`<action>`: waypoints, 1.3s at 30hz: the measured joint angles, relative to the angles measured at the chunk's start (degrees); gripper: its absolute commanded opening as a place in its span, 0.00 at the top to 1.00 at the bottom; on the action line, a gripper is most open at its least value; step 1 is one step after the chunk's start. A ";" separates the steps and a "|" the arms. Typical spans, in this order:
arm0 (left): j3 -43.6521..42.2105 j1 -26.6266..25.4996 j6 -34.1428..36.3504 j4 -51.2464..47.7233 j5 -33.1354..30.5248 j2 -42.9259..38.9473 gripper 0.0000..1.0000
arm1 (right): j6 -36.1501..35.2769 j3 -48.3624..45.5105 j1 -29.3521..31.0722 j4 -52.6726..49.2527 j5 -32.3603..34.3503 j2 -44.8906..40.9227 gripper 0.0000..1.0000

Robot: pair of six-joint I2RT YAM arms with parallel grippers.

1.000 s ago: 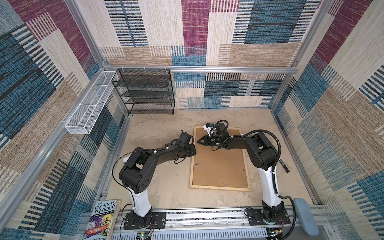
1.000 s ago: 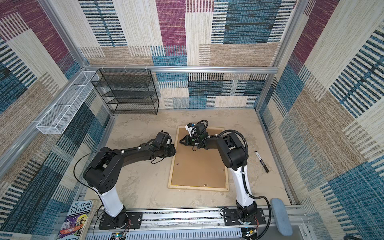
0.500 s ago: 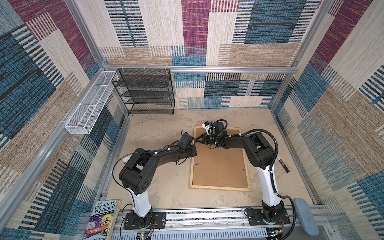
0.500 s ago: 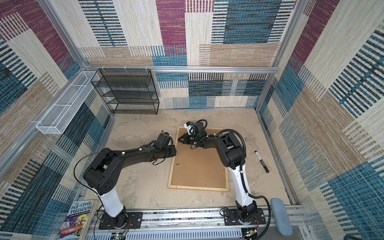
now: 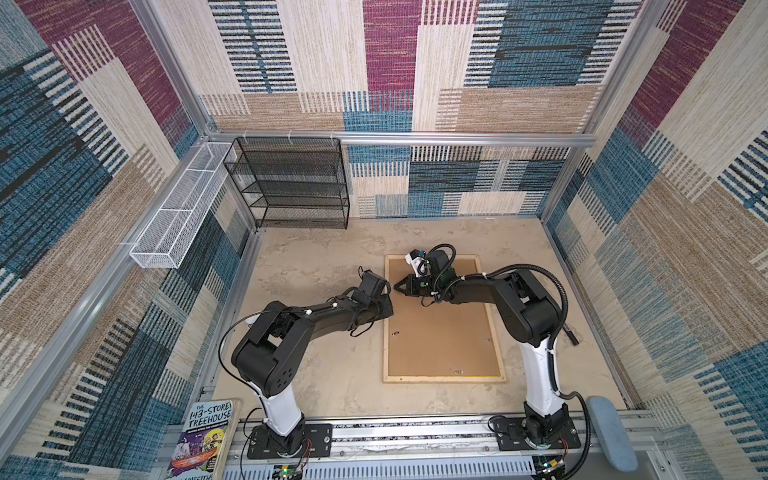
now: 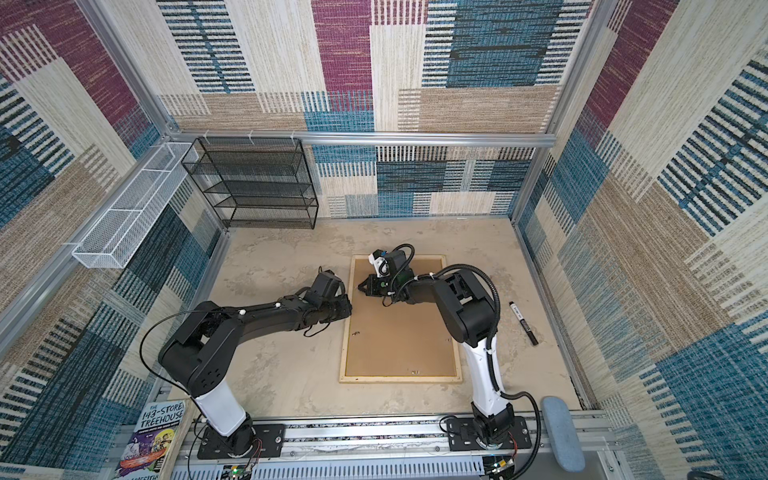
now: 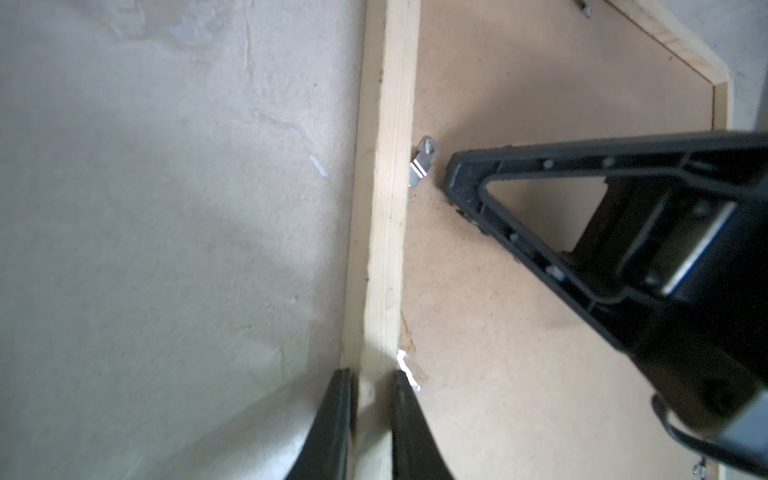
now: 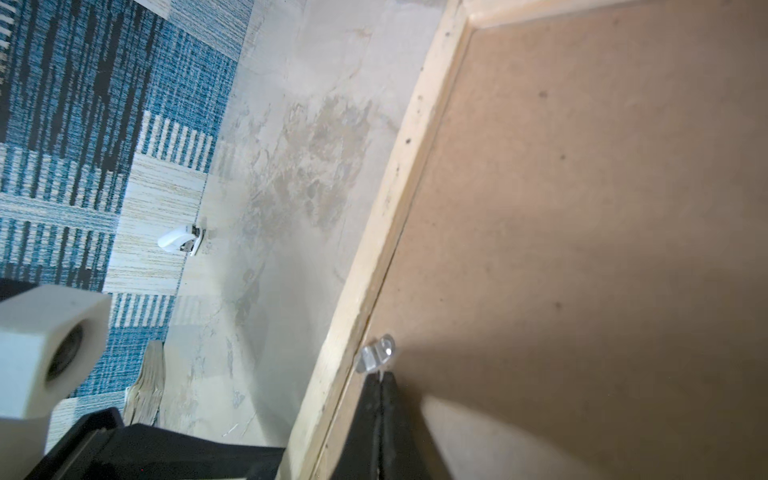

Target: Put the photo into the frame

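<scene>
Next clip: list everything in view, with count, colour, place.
frame: one, pale wood, lying flat, centre-right
backing board: one, brown, inside the frame
metal tabs: several, silver, along the board's edges
shelf: one, black wire, back left
basket: one, white wire, left wall
book: one, colourful, front left
marker: one, black, right of the frame
pad: one, grey-blue, front right
table: one, beige, underneath
left gripper: one, black, shut on the frame's left strip
right gripper: one, black, shut beside a tab

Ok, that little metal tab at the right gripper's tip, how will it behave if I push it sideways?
The metal tab looks pinned at one end, so it will probably swivel rather than slide. It seems thin and smooth, so the shut right gripper may skid off it. The frame should hardly shift, since the left gripper pinches its rail.
</scene>
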 measured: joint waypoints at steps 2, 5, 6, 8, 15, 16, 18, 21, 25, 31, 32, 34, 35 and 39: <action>-0.09 0.00 -0.17 0.15 -0.15 -0.02 0.92 | -0.24 -0.87 0.31 -0.57 1.55 -1.01 0.95; -0.09 0.00 -0.20 0.17 -0.17 -0.02 0.92 | -0.92 -1.11 0.79 -1.53 3.26 -1.70 0.95; -0.09 0.00 -0.20 0.17 -0.17 -0.02 0.92 | -0.96 -1.11 0.96 -1.68 3.56 -1.77 0.95; -0.09 0.00 -0.22 0.17 -0.17 -0.02 0.92 | -1.40 -0.74 1.29 -2.34 4.15 -1.77 0.95; -0.04 0.00 -0.22 0.11 -0.17 -0.04 0.92 | -1.84 2.91 2.08 -3.52 4.72 0.42 0.95; 0.02 0.00 -0.22 0.02 -0.15 -0.02 0.92 | -1.99 3.32 2.08 -3.93 4.72 0.63 0.95; 0.11 0.00 -0.22 -0.04 -0.13 0.07 0.92 | -2.01 4.15 2.08 -4.70 4.66 1.07 0.95; 0.50 0.00 -0.22 -0.52 0.07 0.26 0.92 | -2.01 5.27 2.08 -5.20 4.68 1.77 0.97; 0.92 -0.09 -0.61 -0.26 0.00 0.66 0.92 | -1.92 6.05 2.08 -4.57 4.68 2.62 0.98; 1.11 -0.22 -1.44 -0.22 -0.92 0.81 0.93 | -1.49 6.10 2.08 -3.39 4.59 2.99 0.98; 1.11 -0.26 -1.53 -0.22 -0.98 0.81 0.93 | -1.49 5.79 2.08 -2.99 4.81 2.80 0.98; 1.11 -0.26 -1.57 -0.22 -0.98 0.81 0.93 | -1.49 5.40 2.14 -3.06 5.46 2.38 0.98; 1.11 -0.26 -1.60 -0.22 -1.01 0.81 0.93 | -1.49 5.29 2.14 -3.13 5.66 2.23 0.98; 1.11 -0.26 -1.66 -0.22 -1.01 0.81 0.94 | -1.40 4.85 2.12 -3.39 6.16 1.81 0.98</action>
